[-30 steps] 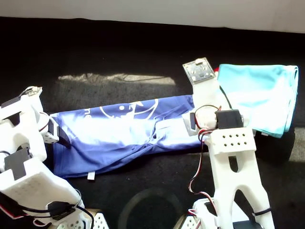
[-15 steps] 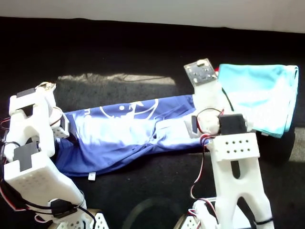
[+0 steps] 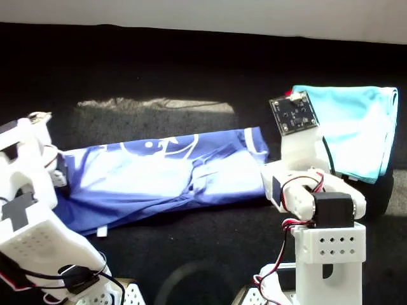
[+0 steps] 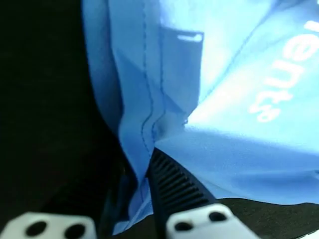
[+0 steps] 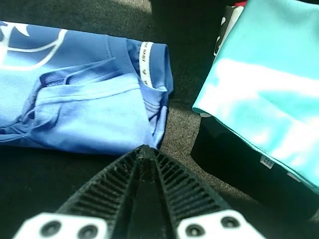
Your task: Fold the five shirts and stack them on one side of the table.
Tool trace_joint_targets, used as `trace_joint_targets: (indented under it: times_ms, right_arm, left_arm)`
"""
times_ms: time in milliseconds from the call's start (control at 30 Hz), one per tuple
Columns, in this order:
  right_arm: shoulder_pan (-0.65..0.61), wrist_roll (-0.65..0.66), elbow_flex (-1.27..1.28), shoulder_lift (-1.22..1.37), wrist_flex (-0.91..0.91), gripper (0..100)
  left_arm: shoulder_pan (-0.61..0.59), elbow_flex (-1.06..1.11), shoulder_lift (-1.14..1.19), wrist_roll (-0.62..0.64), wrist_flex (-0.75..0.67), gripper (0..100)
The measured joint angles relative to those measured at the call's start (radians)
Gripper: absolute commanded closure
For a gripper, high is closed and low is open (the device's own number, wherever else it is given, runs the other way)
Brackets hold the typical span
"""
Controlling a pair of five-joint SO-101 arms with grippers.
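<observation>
One blue shirt (image 3: 165, 171) in left gripper (image 4: 146, 162).

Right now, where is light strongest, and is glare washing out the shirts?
High view: a sunlit band crosses the table, and glare whitens the blue shirt and the turquoise shirt. Right wrist view: a bright stripe crosses the turquoise shirt. Left wrist view: the blue shirt glares near its print.
</observation>
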Motion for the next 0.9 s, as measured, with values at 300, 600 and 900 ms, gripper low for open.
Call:
trace_joint_targets:
  times_ms: [300,600,900]
  right_arm:
    - [0.072,0.0,0.222,-0.061,-0.072,99.1]
    - [0.074,0.0,0.678,-0.219,-0.322,99.1]
    - [0.08,0.0,1.06,-0.462,-0.534,99.1]
  left_arm:
    - [-0.23,-0.308,0.002,-0.129,0.219,99]
    - [-0.123,-0.339,0.002,-0.12,0.37,99]
    - [0.245,-0.169,-0.256,0.015,0.377,99]
